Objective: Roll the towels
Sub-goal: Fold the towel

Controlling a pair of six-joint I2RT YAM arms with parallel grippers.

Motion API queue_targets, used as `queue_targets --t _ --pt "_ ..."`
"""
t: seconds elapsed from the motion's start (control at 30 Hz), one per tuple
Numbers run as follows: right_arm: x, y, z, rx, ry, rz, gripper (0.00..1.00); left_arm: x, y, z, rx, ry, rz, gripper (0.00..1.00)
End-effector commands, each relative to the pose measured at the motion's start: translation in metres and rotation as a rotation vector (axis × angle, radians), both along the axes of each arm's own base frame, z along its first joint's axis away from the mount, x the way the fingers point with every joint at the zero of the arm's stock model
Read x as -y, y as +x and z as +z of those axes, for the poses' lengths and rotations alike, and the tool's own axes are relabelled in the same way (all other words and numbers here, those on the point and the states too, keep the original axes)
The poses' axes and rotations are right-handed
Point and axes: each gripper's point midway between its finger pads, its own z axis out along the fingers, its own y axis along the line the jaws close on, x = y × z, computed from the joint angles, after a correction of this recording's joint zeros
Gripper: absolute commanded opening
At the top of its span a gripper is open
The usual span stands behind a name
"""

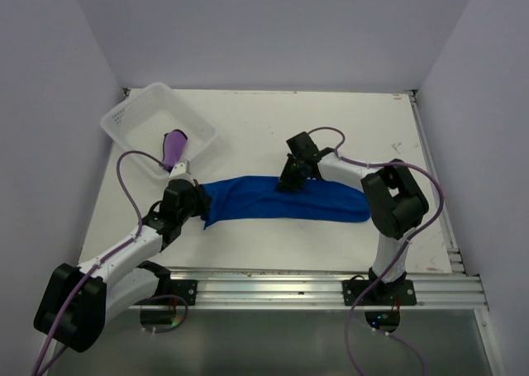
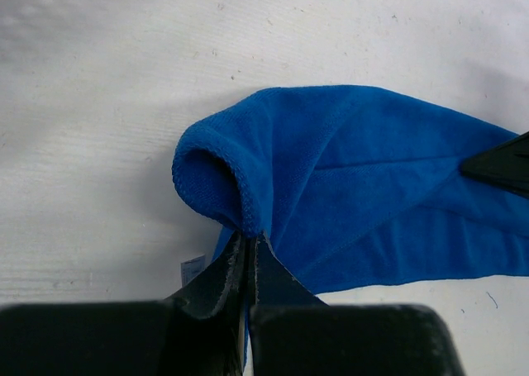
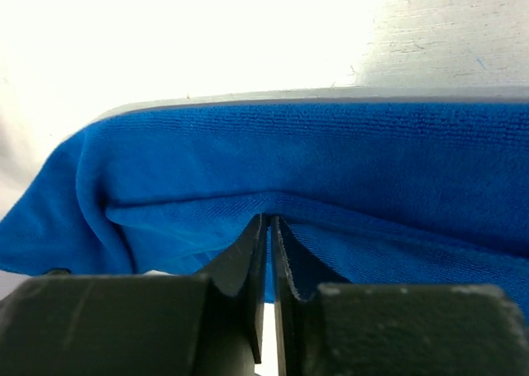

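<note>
left fingers [image 2: 213, 283]: shut on blue towel [image 1: 281, 201], 9 o'clock end
right fingers [image 3: 241, 259]: pinching its middle fold
purple towel [image 1: 174, 148]: partly hidden in basket [image 1: 131, 118]

the blue towel [image 1: 281, 201] is soft microfibre cloth, matt, with a fine looped nap and a stitched hem along its curled edge. its small tag [image 2: 192, 270] looks like thin white woven fabric. the purple towel [image 1: 174, 147], near the far left corner of the table [image 1: 248, 120], has the same fuzzy, matt look. the basket [image 1: 124, 116] is thin, smooth, milky-white plastic, perforated on one wall. the table top is white and matt, faintly scuffed and scratched. a rail [image 1: 314, 283] of bare, brushed, grooved metal runs along the near edge. the fingers of the left gripper [image 2: 250, 235] and right gripper [image 3: 270, 219] are hard black plastic with a dull sheen. the cables [image 1: 118, 173] wear a smooth purple sheath.
</note>
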Motion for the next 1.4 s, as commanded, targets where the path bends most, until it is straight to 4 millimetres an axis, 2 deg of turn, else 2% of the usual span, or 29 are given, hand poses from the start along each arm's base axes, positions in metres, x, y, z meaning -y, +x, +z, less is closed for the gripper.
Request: queue_targets --t 0.0,0.1,0.6,1.03,1.37 --pt "-0.007 0.014 0.011 0.038 0.017 -0.017 0.08 0.0 0.006 0.007 0.046 -0.004 -0.004 0.0" --pt "-0.005 0.015 0.016 0.049 0.018 -0.021 0.0 0.0 0.005 0.006 0.046 -0.004 -0.006 0.0" --pt "0.006 -0.023 0.04 0.066 0.059 -0.017 0.0 -0.001 0.005 0.006 0.055 -0.007 -0.003 0.0" --pt "-0.009 -0.068 0.028 0.023 0.057 0.036 0.0 0.0 0.008 0.007 0.054 -0.008 0.0 0.0" --pt "-0.012 -0.074 0.021 0.01 0.058 0.039 0.0 0.002 0.008 0.008 0.053 -0.012 -0.005 0.0"
